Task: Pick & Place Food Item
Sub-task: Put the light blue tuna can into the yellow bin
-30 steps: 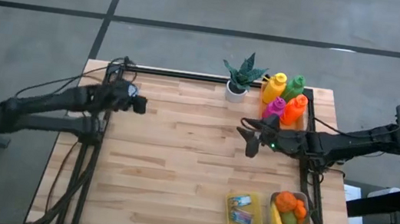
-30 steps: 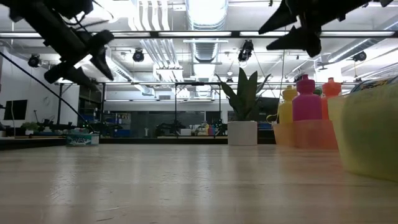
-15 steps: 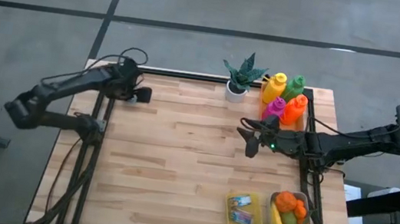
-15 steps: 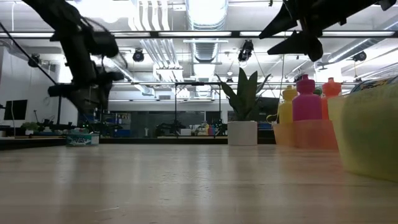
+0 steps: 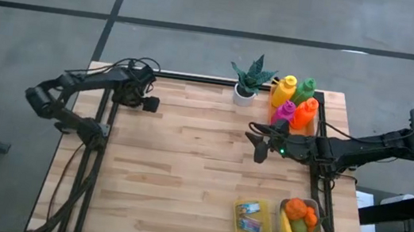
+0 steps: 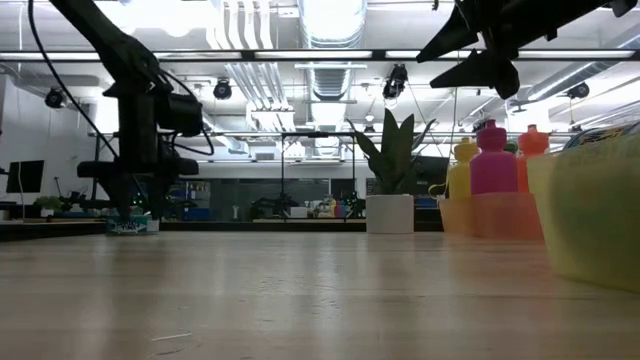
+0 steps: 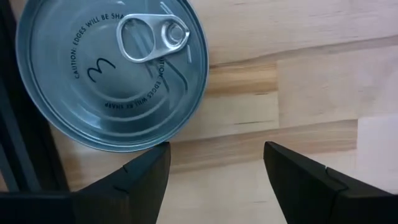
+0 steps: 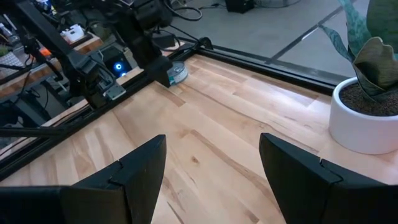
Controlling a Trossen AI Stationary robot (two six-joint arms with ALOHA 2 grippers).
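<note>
A flat silver tin can [image 7: 112,68] with a pull-tab lid stands on its base at the table's far left corner. It shows too in the right wrist view [image 8: 177,73] and the low view [image 6: 128,225]. My left gripper [image 7: 217,180] hangs open just above the table, pointing straight down. The can lies beside its fingers, not between them. In the high view this gripper [image 5: 134,92] covers the can. My right gripper [image 5: 257,147] waits open above the table's right half, near the bottles.
A potted plant [image 5: 244,89] and several coloured bottles [image 5: 293,103] stand at the far right. A yellow tub [image 5: 250,227] with a packet and a tub of fruit [image 5: 301,227] sit at the near right. The table's middle is bare wood [image 5: 185,161].
My left gripper has swung toward the table's far left corner and come down over the can. It has tipped from slanting to pointing straight down. My right gripper has kept still.
</note>
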